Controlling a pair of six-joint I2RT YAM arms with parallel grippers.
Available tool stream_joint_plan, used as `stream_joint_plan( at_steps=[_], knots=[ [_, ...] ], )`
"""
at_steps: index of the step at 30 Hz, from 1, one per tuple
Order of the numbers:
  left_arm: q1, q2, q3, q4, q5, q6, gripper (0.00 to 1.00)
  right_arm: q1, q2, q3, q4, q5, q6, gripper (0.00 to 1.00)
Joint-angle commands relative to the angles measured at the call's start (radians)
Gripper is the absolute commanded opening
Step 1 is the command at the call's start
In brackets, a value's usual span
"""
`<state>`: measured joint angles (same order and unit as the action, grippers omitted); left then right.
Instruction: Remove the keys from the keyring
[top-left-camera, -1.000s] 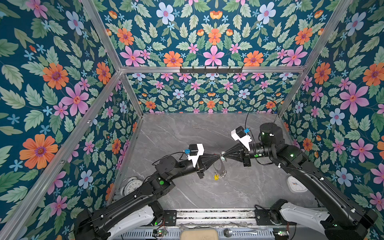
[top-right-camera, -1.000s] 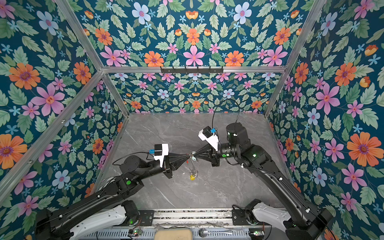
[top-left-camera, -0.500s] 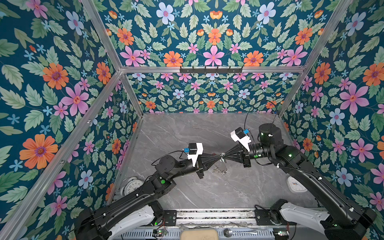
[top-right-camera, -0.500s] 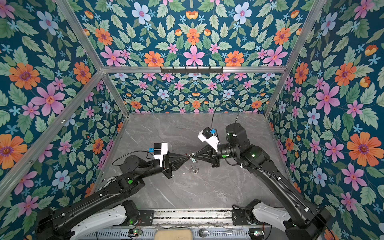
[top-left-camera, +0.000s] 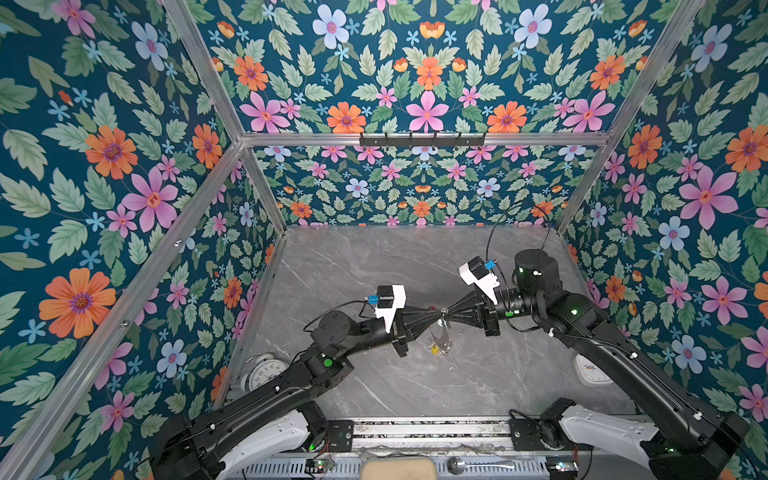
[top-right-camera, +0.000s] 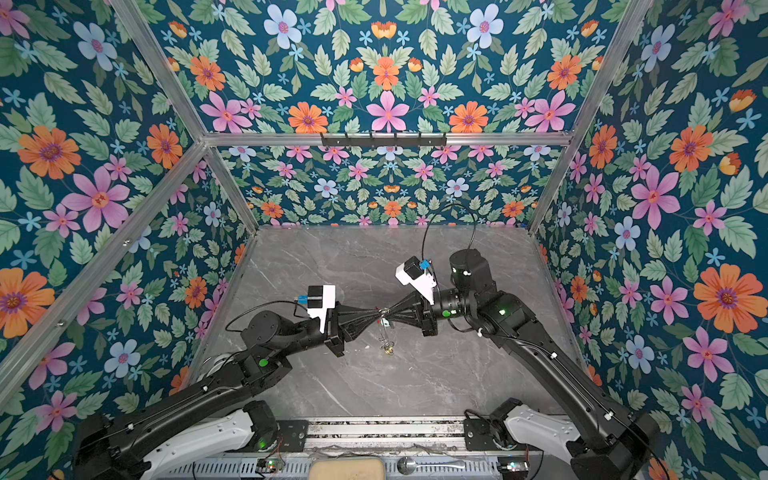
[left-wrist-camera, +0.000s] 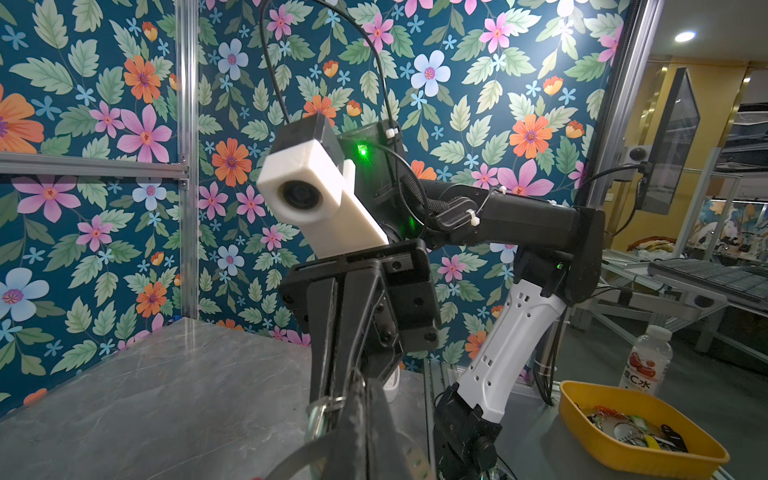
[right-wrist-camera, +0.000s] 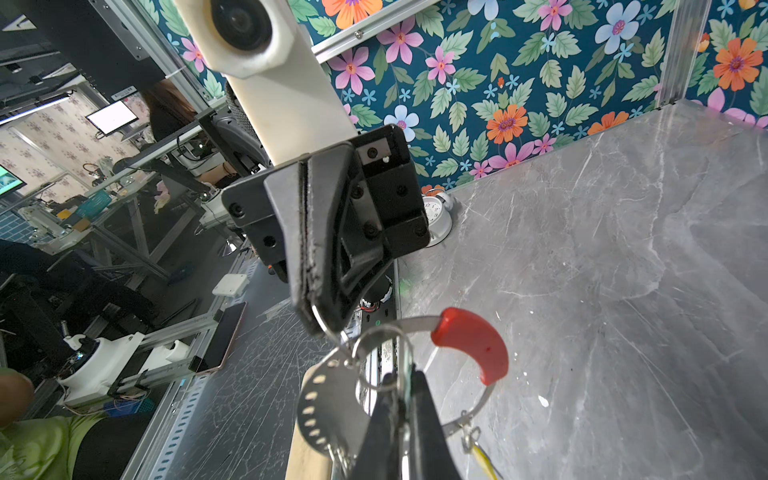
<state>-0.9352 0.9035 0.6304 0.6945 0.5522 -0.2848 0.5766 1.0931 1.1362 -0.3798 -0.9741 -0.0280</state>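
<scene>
Since half a second ago the hanging bunch has dropped back down, and its yellow tag (top-left-camera: 434, 349) shows again; the arms have hardly shifted. In both top views the left gripper (top-left-camera: 437, 318) reaches in from 9 o'clock and the right gripper (top-left-camera: 451, 312) from 3 o'clock, tips nearly touching above the middle of the table (top-left-camera: 415, 386).

The right wrist view shows the left gripper clamped tight on a small split ring (right-wrist-camera: 323, 326); the right gripper is likewise closed, and we judge it pinches the thin band of the keyring (right-wrist-camera: 417, 320), whose red section (right-wrist-camera: 471, 345) curves out beside its fingers, though the exact contact is hidden. The keys (top-left-camera: 444, 341) dangle clear of the table at 6 o'clock from that pinch, not yet off the hoop.

We take the step in hand to be drawing one split ring off the band. To do it well we would hold the right side steady; pull the left slowly along the band, not across it; keep the pinch firm, since thin wire slips from the pads easily; let the bunch stop swinging before pulling.
</scene>
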Motion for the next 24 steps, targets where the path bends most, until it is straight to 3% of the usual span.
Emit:
stream_joint_plan(
  at_steps=[1, 10, 20, 24],
  knots=[
    [-0.003, -0.003, -0.010, 0.195, 0.044, -0.002, 0.00, 0.007, 0.001, -0.020, 0.045, 0.093, 0.044, 0.00],
    [0.001, 0.010, -0.043, 0.320, -0.036, 0.006, 0.00, 0.068, -0.002, -0.094, 0.162, 0.152, 0.114, 0.00],
    [0.009, 0.011, -0.028, 0.267, 0.004, 0.019, 0.00, 0.082, -0.045, -0.119, 0.202, 0.217, 0.163, 0.00],
    [0.009, 0.002, -0.013, 0.207, 0.006, 0.046, 0.00, 0.082, -0.097, -0.122, 0.172, 0.282, 0.152, 0.34]
  ],
)
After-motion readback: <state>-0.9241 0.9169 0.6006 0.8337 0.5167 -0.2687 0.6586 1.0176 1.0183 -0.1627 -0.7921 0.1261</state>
